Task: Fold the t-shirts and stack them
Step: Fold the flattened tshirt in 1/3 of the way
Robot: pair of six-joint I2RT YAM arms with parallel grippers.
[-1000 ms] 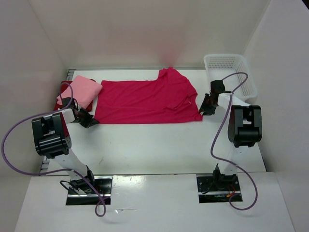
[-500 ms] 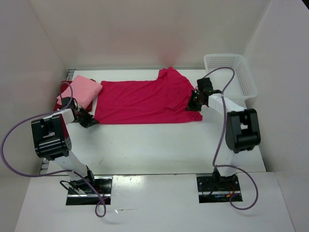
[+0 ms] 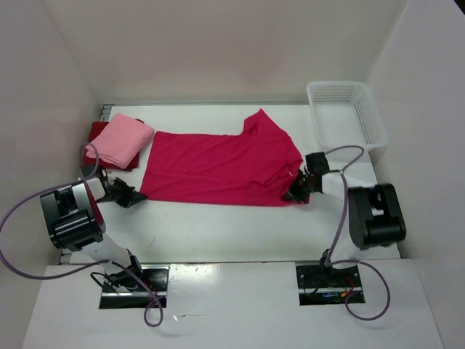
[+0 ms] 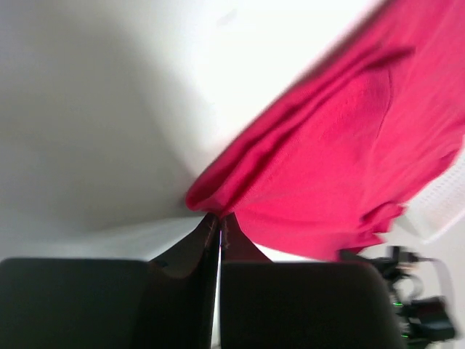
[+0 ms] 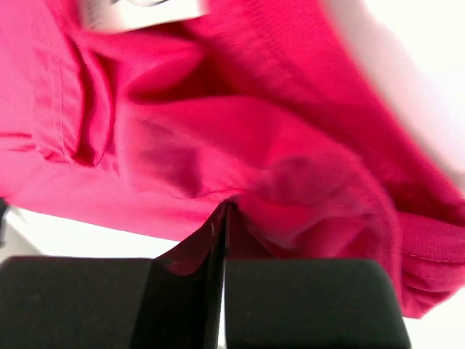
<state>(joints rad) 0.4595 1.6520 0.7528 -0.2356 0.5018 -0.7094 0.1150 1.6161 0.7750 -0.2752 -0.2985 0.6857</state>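
While light pink shirt point(image 3: 120, 138) is seen folded atop dark red shirt point(image 3: 95, 131) at far left, left gripper point(image 3: 136, 197) is kept clenched on near-left corner of magenta shirt point(image 3: 218, 166). Shirt is dragged slightly toward near edge, spread flat. Right gripper point(image 3: 292, 195), beside basket point(image 3: 314, 91) a second ago, is now clamped on near-right corner. Both near corners held: drag still under way. Bare table point(image 3: 232, 229) is left in front; stack sits just beside left hem, basket well apart.
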